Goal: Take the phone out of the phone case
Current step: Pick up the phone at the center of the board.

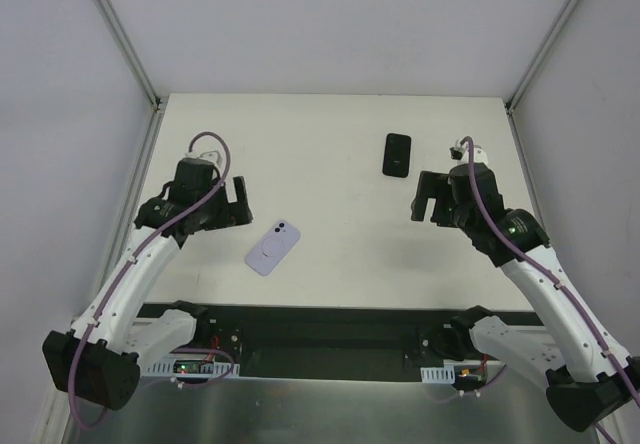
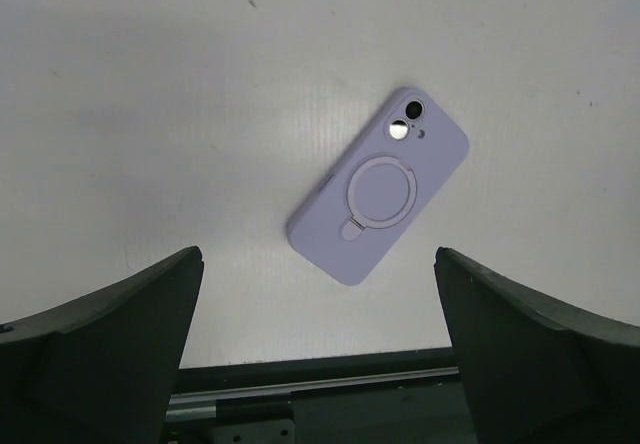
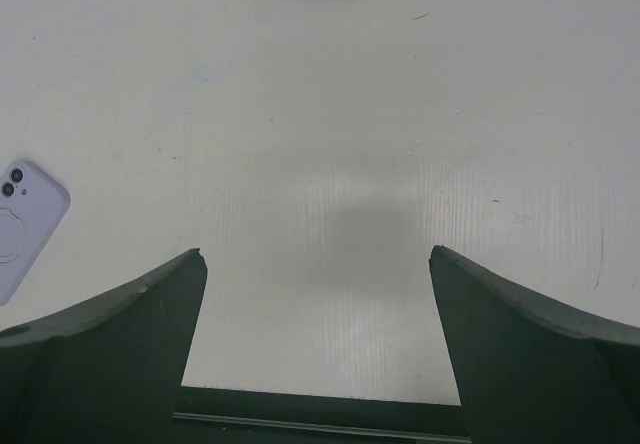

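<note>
Plainly lilac phone case [image 2: 378, 186], ring-backed

White tabletop [image 1: 330, 164], plain pale grey walls [image 1: 330, 24] on three sides, metal corner rails [image 1: 121, 32], soft even light

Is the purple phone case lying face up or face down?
Face down: the purple phone case lies flat on the table, ring and camera lenses upward.

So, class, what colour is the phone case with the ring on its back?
The phone case is pale lilac, clearest in the left wrist view.
</note>
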{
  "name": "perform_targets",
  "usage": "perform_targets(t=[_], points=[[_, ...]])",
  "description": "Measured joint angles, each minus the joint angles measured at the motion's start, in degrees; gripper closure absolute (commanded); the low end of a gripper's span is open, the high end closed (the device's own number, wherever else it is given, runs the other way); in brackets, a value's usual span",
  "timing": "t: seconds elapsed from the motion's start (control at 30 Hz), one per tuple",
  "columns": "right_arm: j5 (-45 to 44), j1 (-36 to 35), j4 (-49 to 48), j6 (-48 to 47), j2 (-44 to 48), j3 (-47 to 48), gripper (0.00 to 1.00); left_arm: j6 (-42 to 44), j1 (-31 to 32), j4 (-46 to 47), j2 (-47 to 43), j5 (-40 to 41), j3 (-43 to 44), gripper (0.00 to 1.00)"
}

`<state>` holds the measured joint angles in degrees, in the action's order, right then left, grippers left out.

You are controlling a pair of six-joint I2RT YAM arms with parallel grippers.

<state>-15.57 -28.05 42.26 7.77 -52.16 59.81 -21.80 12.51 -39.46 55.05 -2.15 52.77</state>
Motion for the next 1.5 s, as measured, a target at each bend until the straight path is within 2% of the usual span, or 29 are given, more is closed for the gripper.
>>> perform_targets(t=[0.23, 0.37, 0.6, 0.97, 1.5], points=[[-0.3, 0.0, 0.0, 0.3, 0.4, 0.0, 0.04, 2.0, 13.6, -1.4, 12.2, 4.6, 3.3, 0.01], [-0.5, 0.0, 0.1, 0.4, 1.0, 0.0, 0.04, 3.4, 17.4, -1.7, 19.4, 8.6, 3.9, 0.01], [-2.4, 0.0, 1.5, 0.4, 1.2, 0.0, 0.04, 6.7, 17.5, -2.9, 27.1, 9.4, 4.0, 0.01], [-3.0, 0.0, 1.9, 1.2, 0.5, 0.0, 0.04, 11.2, 19.3, -3.3, 31.9, -0.3, 4.0, 0.01], [-2.4, 0.0, 2.2, 1.9, -0.3, 0.0, 0.04, 12.3, 19.5, -3.3, 42.4, 0.8, 7.0, 0.01]])
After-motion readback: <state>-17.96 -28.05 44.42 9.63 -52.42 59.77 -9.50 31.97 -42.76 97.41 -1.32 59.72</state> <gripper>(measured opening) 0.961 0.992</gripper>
